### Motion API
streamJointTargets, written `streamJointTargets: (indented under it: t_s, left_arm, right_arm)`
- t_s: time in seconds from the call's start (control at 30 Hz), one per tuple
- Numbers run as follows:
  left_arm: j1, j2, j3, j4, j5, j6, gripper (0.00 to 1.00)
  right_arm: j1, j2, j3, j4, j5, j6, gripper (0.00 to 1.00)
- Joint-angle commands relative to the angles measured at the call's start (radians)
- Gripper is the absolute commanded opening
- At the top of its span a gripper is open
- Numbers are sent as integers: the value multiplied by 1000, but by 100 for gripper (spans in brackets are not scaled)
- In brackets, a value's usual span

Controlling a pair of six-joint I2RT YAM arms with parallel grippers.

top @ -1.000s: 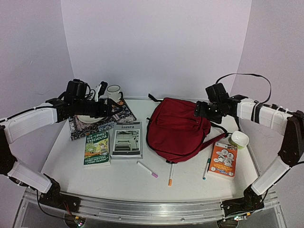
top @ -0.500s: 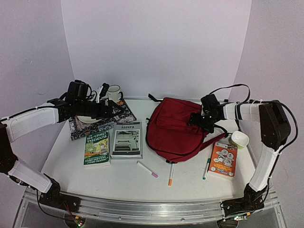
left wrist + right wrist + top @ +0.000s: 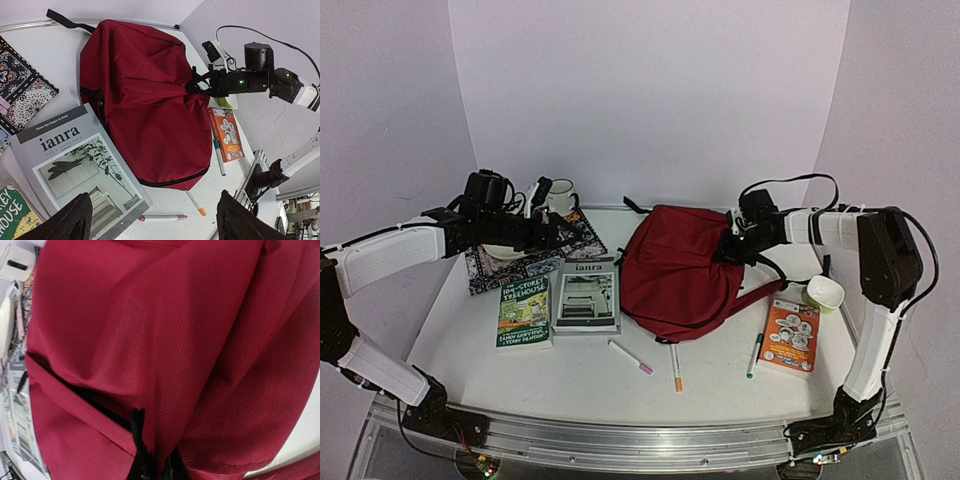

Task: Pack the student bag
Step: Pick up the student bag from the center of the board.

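Observation:
The student bag (image 3: 675, 270), a dark red fabric backpack, lies in the middle of the table and fills the right wrist view (image 3: 150, 340). My right gripper (image 3: 731, 246) is at its right upper edge, shut on a fold of red fabric (image 3: 155, 467) beside a black zipper line. The left wrist view shows the same pinch (image 3: 197, 85) from across the bag (image 3: 145, 100). My left gripper (image 3: 545, 232) hovers open over the patterned mat at the back left. Its dark fingers (image 3: 70, 220) frame the table with nothing between them.
A grey "ianra" book (image 3: 587, 293) and a green Treehouse book (image 3: 525, 310) lie left of the bag. An orange book (image 3: 790, 335) and a white cup (image 3: 824, 292) sit to the right. Purple (image 3: 631, 356), orange (image 3: 676, 367) and teal (image 3: 756, 355) markers lie in front. A mug (image 3: 560, 193) stands at the back.
My right gripper moved left onto the bag and closed on its fabric. The bag's right side has bunched up and shifted left. The left arm has barely moved.

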Motion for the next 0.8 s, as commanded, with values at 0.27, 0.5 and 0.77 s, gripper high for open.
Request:
streamJointTargets:
  t_s: [0.27, 0.5, 0.77]
  left_arm:
    - [2, -35, 54, 2, 16, 21, 86]
    - [1, -52, 68, -17, 21, 23, 86]
    - [-21, -55, 84, -34, 36, 26, 85]
  right_arm:
    - [5, -213, 165, -2, -285, 17, 0]
    - [12, -275, 152, 69, -419, 81, 0]
    - [43, -349, 66, 189, -510, 154, 0]
